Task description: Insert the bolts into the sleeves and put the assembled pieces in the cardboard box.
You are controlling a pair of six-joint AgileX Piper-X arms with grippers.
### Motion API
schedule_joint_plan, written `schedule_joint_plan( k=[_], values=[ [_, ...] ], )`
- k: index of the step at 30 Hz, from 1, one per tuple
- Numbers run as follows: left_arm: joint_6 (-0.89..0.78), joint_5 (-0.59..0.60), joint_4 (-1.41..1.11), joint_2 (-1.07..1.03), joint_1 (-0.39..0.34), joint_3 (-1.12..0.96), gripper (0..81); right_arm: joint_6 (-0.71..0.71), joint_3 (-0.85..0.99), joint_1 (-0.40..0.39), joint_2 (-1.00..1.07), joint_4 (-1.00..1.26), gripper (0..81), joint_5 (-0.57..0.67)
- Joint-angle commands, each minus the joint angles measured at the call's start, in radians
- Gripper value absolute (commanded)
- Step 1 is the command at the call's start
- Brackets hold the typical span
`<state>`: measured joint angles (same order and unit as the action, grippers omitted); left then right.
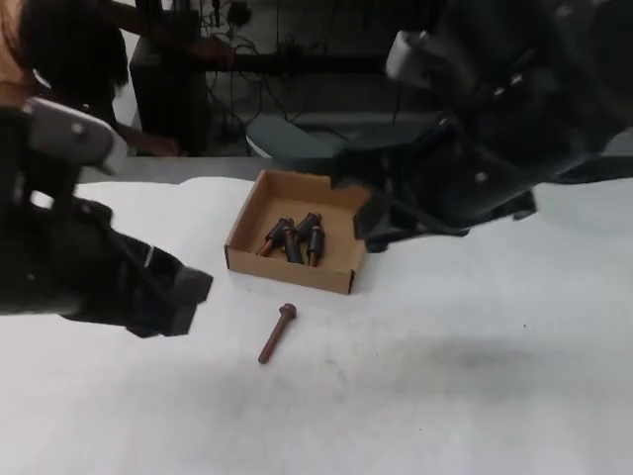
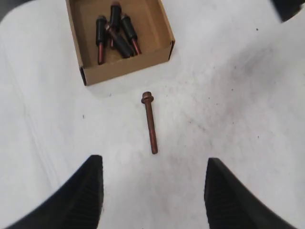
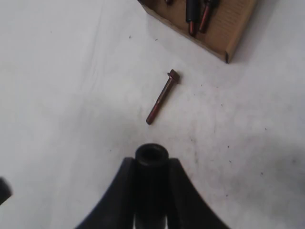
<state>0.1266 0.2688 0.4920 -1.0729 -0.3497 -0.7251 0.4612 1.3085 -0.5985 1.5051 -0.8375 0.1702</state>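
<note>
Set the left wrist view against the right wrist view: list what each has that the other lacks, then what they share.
Left wrist, not right: the left gripper, open and empty. Right wrist, not left: a black sleeve held in the right gripper. Shared: the loose bolt on the white bench, and the cardboard box with assembled pieces, cut off more in the right wrist view.

cardboard box (image 3: 229, 29) cropped, sleeve (image 3: 151, 168) half hidden

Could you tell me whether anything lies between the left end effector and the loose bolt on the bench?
Nothing visible does. The bolt lies alone on the white bench, apart from the cardboard box, and only bare surface separates it from the open left end effector.
</note>
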Motion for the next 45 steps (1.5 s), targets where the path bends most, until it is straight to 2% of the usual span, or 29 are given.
schedule_joint_plan(
  k=[1, 5, 8, 13, 20, 25, 31, 45],
  values=[
    [-0.061, 0.021, -0.026, -0.061, -0.002, 0.0, 61.7, -0.048, 0.003, -0.003, -0.069, -0.045, 0.6, 0.004],
    [-0.145, 0.084, -0.076, -0.154, -0.006, -0.003, 61.7, -0.097, 0.003, -0.003, -0.136, -0.088, 0.6, 0.017],
    [-0.149, 0.081, -0.076, -0.237, -0.025, -0.032, 61.7, -0.141, 0.003, -0.003, -0.169, -0.135, 0.6, 0.024],
    [-0.146, 0.052, -0.06, -0.392, -0.084, -0.142, 61.7, -0.206, -0.004, -0.003, -0.199, -0.191, 0.6, 0.034],
    [-0.109, -0.027, 0.064, -0.609, -0.151, -0.35, 61.7, -0.206, -0.153, -0.001, -0.286, -0.154, 0.6, 0.061],
    [-0.091, -0.087, 0.148, -0.721, -0.149, -0.447, 61.7, -0.206, -0.264, -0.001, -0.375, -0.111, 0.6, 0.061],
    [-0.034, -0.097, 0.138, -0.788, -0.149, -0.496, 61.7, -0.19, -0.341, -0.001, -0.451, -0.099, 0.6, 0.061],
    [-0.028, -0.087, 0.056, -0.873, -0.149, -0.511, 61.7, -0.19, -0.363, -0.001, -0.465, -0.085, 0.6, 0.061]
  ],
)
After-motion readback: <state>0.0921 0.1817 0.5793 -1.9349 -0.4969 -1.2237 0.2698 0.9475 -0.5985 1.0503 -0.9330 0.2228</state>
